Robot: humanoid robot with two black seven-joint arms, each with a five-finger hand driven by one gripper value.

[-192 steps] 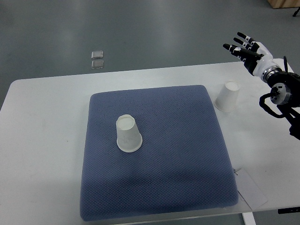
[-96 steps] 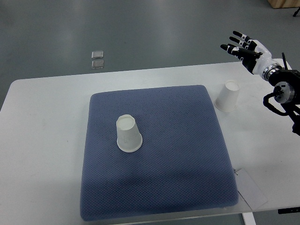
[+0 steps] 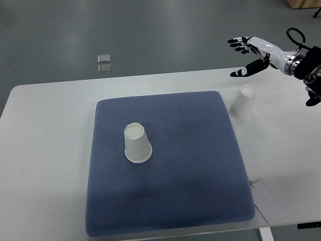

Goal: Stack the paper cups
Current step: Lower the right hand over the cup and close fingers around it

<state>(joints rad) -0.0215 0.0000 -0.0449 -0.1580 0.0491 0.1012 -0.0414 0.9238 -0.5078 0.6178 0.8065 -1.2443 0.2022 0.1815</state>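
right hand (image 3: 249, 54): fingers spread wide, empty, raised above far right desk edge
cup on mat (image 3: 137, 143): upside down, left-centre of blue mat (image 3: 200, 165)
second cup (image 3: 244, 103): upside down on white desk (image 3: 45, 150), just right of mat, near the hand, apart

1. A white table (image 3: 45, 150) with rounded corners is occupying the lower part of the view, lying under even, diffuse light.
2. A blue-grey textured mat (image 3: 170, 201) is covering the table's middle.
3. A grey-green floor (image 3: 160, 30) is filling the area beyond the table's far edge.
4. Two small pale squares (image 3: 104, 63) are lying on the floor, just beside each other.
5. A tan object (image 3: 302, 3) is showing at the upper right corner, cut off by the frame.
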